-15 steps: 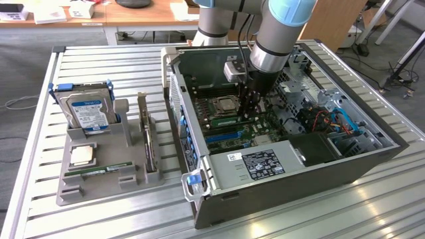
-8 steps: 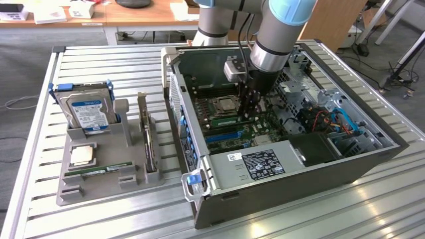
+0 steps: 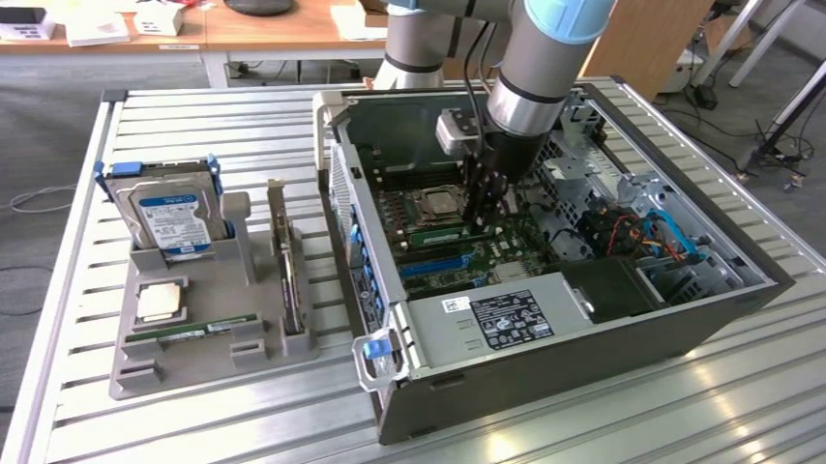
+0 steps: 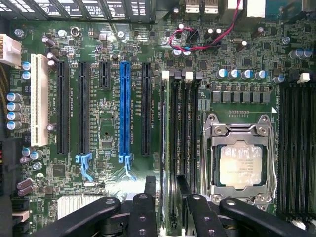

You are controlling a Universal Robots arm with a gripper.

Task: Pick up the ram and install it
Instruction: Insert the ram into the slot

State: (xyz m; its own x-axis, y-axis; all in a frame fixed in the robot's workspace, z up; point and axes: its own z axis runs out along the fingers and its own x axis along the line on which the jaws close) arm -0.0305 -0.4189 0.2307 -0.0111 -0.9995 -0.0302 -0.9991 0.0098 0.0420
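We see the arm reaching down into the open computer case, which lies on the half of the slatted tabletop towards the exterior view's right. The end effector hangs low over the motherboard, just beside the processor socket.

The wrist view gives us what the arm's bulk hides from outside. The ram stands on edge in one of the memory slots between the blue expansion slot and the processor socket. The end effector is spread, one dark finger on each side of the stick, and we make out a gap on both sides, so it grips nothing. From outside, we catch the ram only as a short green strip at the foot of the fingers.

The exterior view shows us the rest of the tabletop. A gray holder sits near the edge on the exterior view's left, well apart from the end effector. It carries an upright hard drive with a blue-and-white label, a square silver processor chip lying flat, and a second green stick lying along a groove.
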